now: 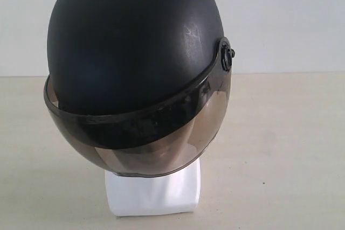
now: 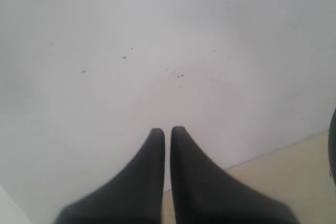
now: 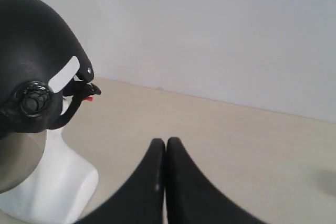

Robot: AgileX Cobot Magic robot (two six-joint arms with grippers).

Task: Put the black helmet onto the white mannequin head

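Note:
The black helmet (image 1: 135, 41) sits on top of the white mannequin head (image 1: 153, 189), its smoky visor (image 1: 145, 144) down over the face, so only the white neck and base show. Neither gripper appears in the exterior view. In the right wrist view the helmet (image 3: 31, 56) and the mannequin head (image 3: 52, 182) stand off to one side, apart from my right gripper (image 3: 166, 141), which is shut and holds nothing. My left gripper (image 2: 168, 129) is shut with only a thin slit between its fingers, empty, facing the white wall; a dark sliver at the frame edge may be the helmet.
The beige tabletop (image 1: 280, 149) spreads around the mannequin base. A white wall (image 1: 291, 20) stands behind it, meeting the table along a straight line. Small dark specks mark the wall (image 2: 126, 56) in the left wrist view.

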